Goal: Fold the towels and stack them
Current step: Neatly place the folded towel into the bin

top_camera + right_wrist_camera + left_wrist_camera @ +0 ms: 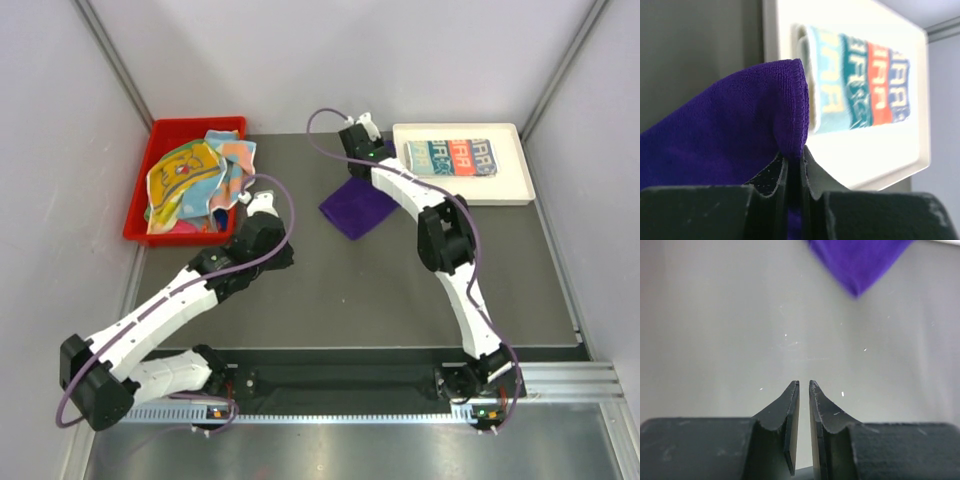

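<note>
Purple towel (355, 208) lies on the counter (350, 290) just left of the tray (510, 192), one corner pinched in the closed right gripper (794, 157). Lettered towel (455, 157) sits folded in the tray. Other towels (195, 175) fill the bin (140, 222), well left of the tray. Left gripper (804, 385): jaws almost together, empty

The purple towel (358, 208), one edge lifted, lies between the red bin (135, 215) holding crumpled multicoloured towels (195, 180) and the white tray (460, 190) holding the folded lettered towel (455, 157).
</note>
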`<state>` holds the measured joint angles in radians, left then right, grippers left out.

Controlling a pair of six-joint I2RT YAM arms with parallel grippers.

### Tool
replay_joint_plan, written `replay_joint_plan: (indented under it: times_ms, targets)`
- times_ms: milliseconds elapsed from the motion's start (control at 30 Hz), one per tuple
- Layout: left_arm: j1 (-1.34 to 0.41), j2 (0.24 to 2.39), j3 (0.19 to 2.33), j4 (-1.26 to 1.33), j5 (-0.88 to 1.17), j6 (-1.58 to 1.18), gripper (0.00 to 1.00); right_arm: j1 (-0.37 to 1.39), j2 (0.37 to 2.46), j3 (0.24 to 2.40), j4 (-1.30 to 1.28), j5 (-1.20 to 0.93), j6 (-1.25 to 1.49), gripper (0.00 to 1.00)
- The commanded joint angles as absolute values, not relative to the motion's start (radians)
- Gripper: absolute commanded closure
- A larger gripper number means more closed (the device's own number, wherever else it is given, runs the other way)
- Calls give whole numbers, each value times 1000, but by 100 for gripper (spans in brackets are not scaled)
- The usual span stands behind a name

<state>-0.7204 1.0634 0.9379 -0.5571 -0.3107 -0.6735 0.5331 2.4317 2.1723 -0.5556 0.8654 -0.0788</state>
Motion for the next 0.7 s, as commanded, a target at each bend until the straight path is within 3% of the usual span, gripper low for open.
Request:
replay_joint_plan:
  times_ms: [0, 667]
  targets:
    - [-719, 1101, 950, -502, -281, -641, 81, 506, 2447, 2279, -431, 945, -248, 97]
    - [-719, 1215, 1028, -462, -219, -581, 82, 381, 2470, 2381, -224, 959, -537, 97]
